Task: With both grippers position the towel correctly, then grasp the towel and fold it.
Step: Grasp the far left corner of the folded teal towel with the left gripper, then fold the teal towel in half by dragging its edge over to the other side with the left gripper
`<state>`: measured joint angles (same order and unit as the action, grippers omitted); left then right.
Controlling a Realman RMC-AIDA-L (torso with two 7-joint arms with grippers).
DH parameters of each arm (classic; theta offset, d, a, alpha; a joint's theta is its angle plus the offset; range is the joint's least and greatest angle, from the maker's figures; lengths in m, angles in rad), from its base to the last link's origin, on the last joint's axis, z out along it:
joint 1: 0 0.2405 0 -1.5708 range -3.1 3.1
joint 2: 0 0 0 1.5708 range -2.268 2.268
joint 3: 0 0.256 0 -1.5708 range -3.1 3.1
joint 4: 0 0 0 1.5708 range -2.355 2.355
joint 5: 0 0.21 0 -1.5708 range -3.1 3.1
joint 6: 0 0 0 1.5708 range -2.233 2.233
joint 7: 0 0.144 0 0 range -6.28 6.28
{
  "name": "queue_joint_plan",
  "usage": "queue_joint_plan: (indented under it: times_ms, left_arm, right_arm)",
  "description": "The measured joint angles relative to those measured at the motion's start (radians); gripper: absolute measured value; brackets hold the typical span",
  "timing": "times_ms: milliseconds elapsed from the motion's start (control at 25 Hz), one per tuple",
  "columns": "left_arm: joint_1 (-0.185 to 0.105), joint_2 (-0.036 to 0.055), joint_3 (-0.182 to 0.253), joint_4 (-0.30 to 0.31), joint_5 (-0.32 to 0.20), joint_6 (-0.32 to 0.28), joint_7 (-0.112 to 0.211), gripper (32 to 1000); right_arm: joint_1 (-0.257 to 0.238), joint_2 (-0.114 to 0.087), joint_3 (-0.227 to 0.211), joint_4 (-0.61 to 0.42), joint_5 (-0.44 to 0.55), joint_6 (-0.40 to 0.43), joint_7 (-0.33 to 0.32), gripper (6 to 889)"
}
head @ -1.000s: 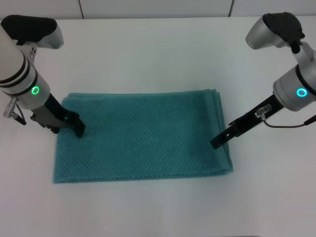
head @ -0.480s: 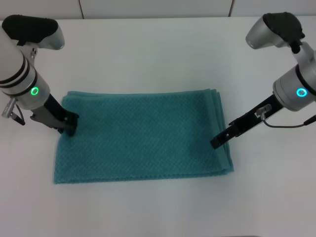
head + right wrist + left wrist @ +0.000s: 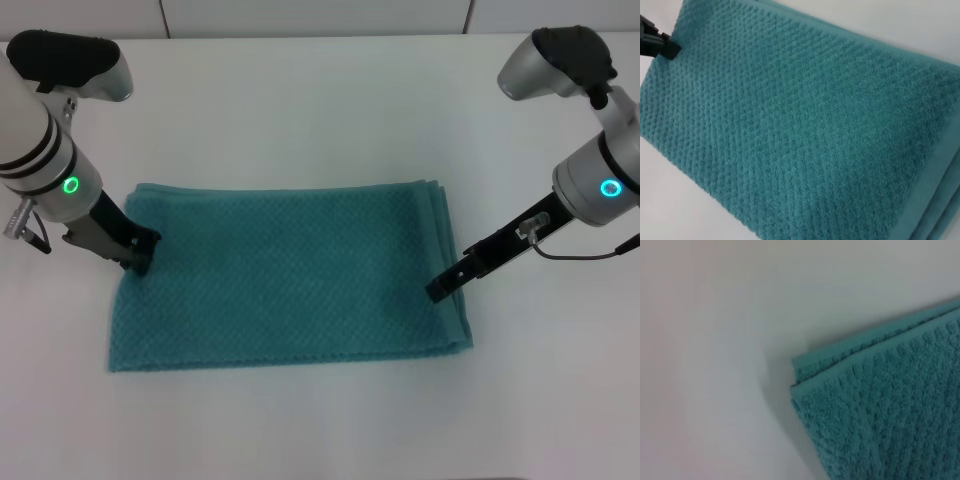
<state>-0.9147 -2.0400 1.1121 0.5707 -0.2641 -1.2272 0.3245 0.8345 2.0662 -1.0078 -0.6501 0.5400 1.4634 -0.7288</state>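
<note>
Fingertips first: your left gripper (image 3: pixel 140 262) sits with its black tip down on the left edge of the towel (image 3: pixel 290 275), toward the far left corner, and its fingers are closed on the cloth. Your right gripper (image 3: pixel 438 290) rests its tip on the towel's right edge, roughly halfway along that side, and you cannot tell from any view whether its fingers are parted or closed. Behind each tip a black finger stem runs back to a white-grey arm with a glowing ring, green on the left and blue on the right, the left arm (image 3: pixel 45 150) coming in from the left side and the right arm (image 3: pixel 590 170) from the right. Between them the teal-green towel lies flat as a wide rectangle in stacked layers, whose edges show stepped at the far right corner. In the left wrist view you see one towel corner (image 3: pixel 800 370) with two layer edges offset against bare tabletop. In the right wrist view the waffle weave fills the picture, with the other gripper's black tip (image 3: pixel 657 45) at the towel's far edge. Under everything runs a plain white table (image 3: pixel 300 100), and beyond its far edge a pale wall with thin vertical seams (image 3: pixel 165 18).
</note>
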Motion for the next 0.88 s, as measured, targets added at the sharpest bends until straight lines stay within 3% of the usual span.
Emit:
queue_joint_plan:
  times_ms: [200, 480, 760, 880]
  left_arm:
    - [0.0, 0.0022, 0.002, 0.002, 0.002, -0.002, 0.0, 95]
    - [0.002, 0.0364, 0.001, 0.007, 0.006, -0.015, 0.004, 96]
    - [0.007, 0.0584, 0.004, 0.007, 0.01, -0.015, 0.004, 96]
    - [0.011, 0.0721, 0.002, 0.005, 0.011, -0.013, 0.004, 95]
  right_arm:
    - [0.0, 0.0, 0.0, 0.001, 0.0, 0.0, -0.001, 882]
    - [-0.008, 0.0, 0.0, 0.0, 0.0, 0.0, -0.001, 882]
    - [-0.012, -0.001, 0.0, -0.003, 0.001, 0.0, -0.001, 882]
    - [-0.012, -0.001, 0.0, -0.003, 0.001, 0.0, -0.001, 882]
